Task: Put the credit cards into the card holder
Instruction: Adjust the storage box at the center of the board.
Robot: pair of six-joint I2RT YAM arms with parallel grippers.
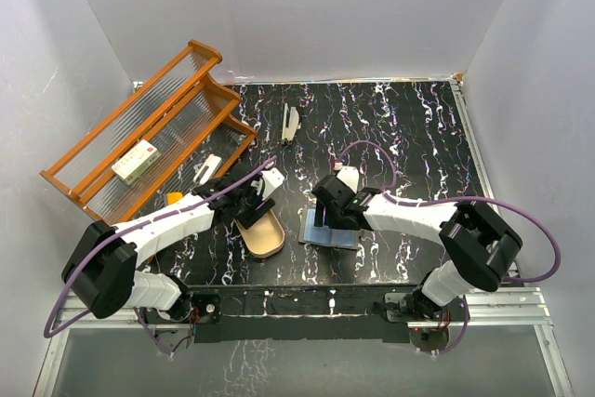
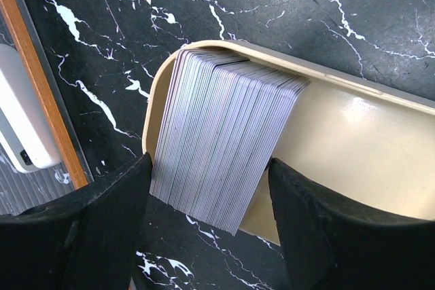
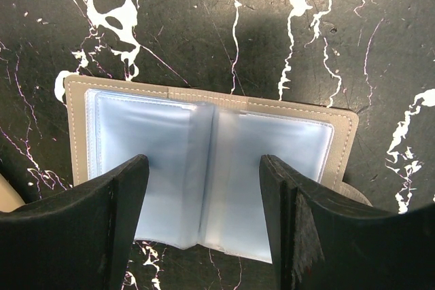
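I have the left pincer [image 2: 209, 164] down over the cards [image 2: 224, 127], and the grab turns on how the two line up. The cards sit as a fanned stack in the far end of the tan tray [image 2: 353, 147], leaning against its rounded wall. Their edges show as fine stripes running from the far rim toward my wrist. My two fingers stand either side of that run, so closing them would press across the stripes and squeeze the cards face to face rather than catch them end-on.

The pincer is released. The left finger [image 2: 102, 229] looks to be right at the stack's flank. A thin strip of tray shows between the cards and the right finger [image 2: 326, 229] — so nothing is gripped yet. The near end of the stack overhangs the tray's rim above the black marbled table [image 2: 272, 5]. I judge that end the easiest to pinch.

The card holder [image 3: 163, 134] lies opened flat on the table with its clear bluish sleeves up and its fold running away from the camera. The right pincer [image 3: 204, 159] hangs spread wide over it with one finger to each side of the fold. I cannot tell whether the tips touch the sleeves.

From above, the holder lies just to the right of the tray. The left arm is the one at the cards — the carry, I judge, is a short move rightward.
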